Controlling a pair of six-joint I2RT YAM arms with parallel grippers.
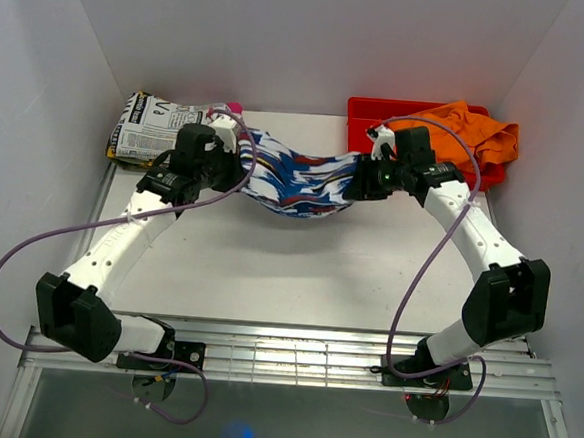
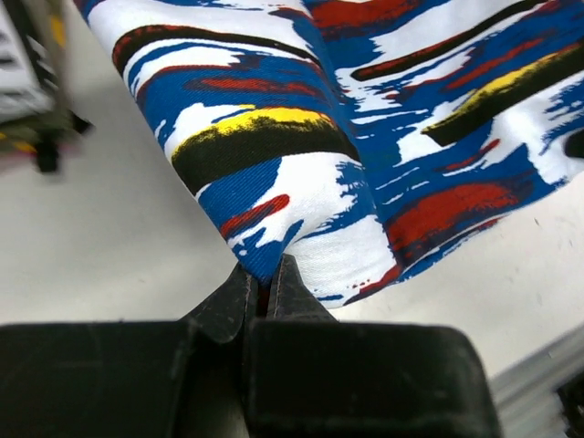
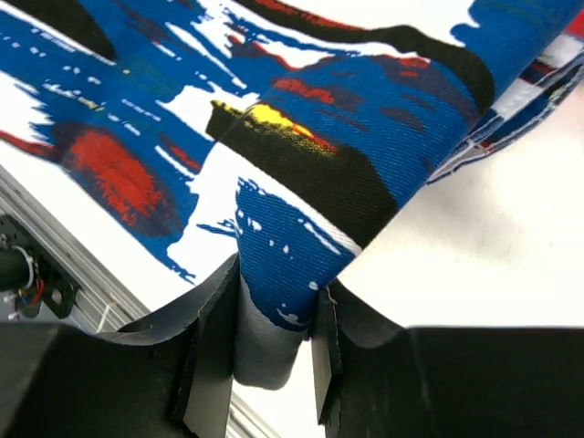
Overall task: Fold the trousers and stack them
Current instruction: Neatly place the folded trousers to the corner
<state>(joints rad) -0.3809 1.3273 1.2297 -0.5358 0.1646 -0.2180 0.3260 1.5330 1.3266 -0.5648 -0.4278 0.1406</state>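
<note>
Trousers (image 1: 300, 179) hang between my two grippers over the far middle of the table (image 1: 269, 268), their long axis running left to right across the workspace. The middle sags toward the tabletop; from above I cannot tell whether it touches.

The left gripper (image 2: 265, 274) is pinched almost shut on a thin fold at the left end, with the fabric rising away from its fingertips in the wrist view. The right gripper (image 3: 274, 306) is closed on a thicker bunch at the right end, its jaws narrowly apart and the cloth filling the gap. Each arm has its own end, and the cloth hangs slack between them.

I judge the coming move turns on that span: the ends must travel together, or one toward the other, to lay a fold. The likely stacking spot is the newspaper-print folded cloth (image 1: 153, 131) in the far left corner, just beyond the left gripper, so the left arm is nearer to it. A red bin (image 1: 365, 112) holding an orange cloth (image 1: 473, 136) sits far right.

The print on the folded cloth is too small to read, and I see no brand or label on the trousers.
</note>
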